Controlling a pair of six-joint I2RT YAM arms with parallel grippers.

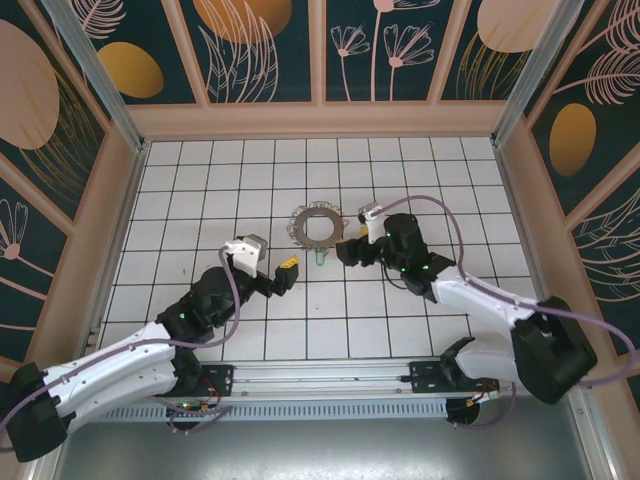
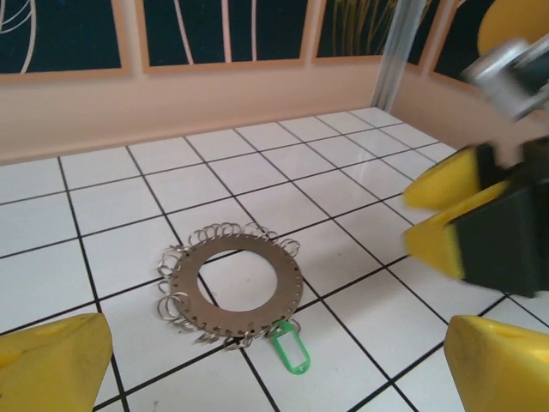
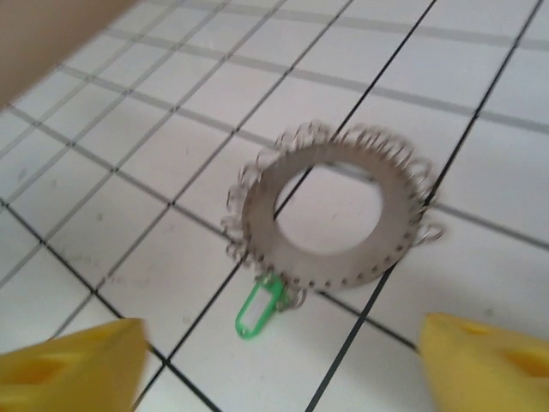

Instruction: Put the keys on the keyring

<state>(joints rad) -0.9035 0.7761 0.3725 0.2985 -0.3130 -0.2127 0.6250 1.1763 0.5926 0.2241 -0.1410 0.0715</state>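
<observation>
The keyring is a flat grey disc with an open centre and small wire loops round its rim, lying on the white tiles. The keys, a small green tag, lie at its near rim. In the left wrist view the tag has its top end among the loops of the keyring and looks hooked on one. The right wrist view shows the same tag and keyring. My right gripper hangs open just right of the tag, holding nothing. My left gripper is open and empty, to the tag's near left.
The right gripper's yellow fingers show at the right of the left wrist view. Patterned walls enclose the tiled floor on three sides. A metal rail runs along the near edge by the arm bases.
</observation>
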